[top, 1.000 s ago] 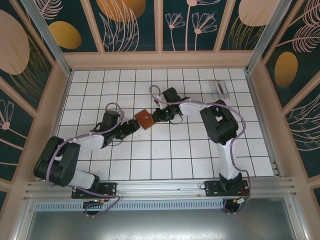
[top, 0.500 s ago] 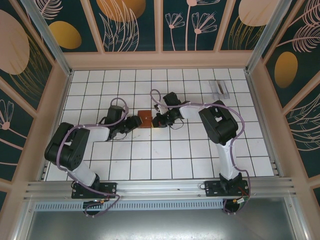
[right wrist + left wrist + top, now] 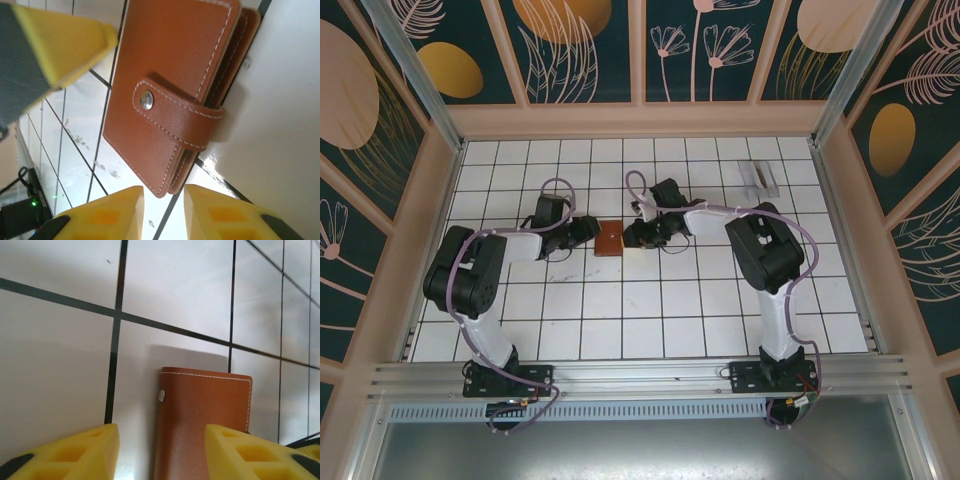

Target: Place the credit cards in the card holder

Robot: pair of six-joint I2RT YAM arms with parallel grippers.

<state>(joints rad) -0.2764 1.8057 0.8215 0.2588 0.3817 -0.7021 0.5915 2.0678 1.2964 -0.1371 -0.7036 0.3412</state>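
Note:
The card holder (image 3: 610, 238) is a closed reddish-brown leather wallet lying flat on the tiles mid-table, its snap strap (image 3: 172, 112) fastened. My left gripper (image 3: 588, 231) is at its left side, low over the floor. The yellow fingers (image 3: 75, 455) stand open, with the wallet's left edge (image 3: 200, 420) in the gap and clear floor beside the left finger. My right gripper (image 3: 633, 236) is at the wallet's right side. It (image 3: 164, 212) is slightly open, the wallet's corner just ahead of the narrow gap. The credit cards (image 3: 758, 178) lie pale grey at the far right.
The white tiled floor (image 3: 650, 310) is walled by wooden frames with patterned panels. The left gripper's finger (image 3: 55, 45) shows beyond the wallet in the right wrist view. Both arms reach in over the middle rows of tiles.
The left arm swung back and in to the wallet's left side, its jaws narrowing. The wallet turned from a diamond to square with the tiles. The right jaws shut, then parted slightly.

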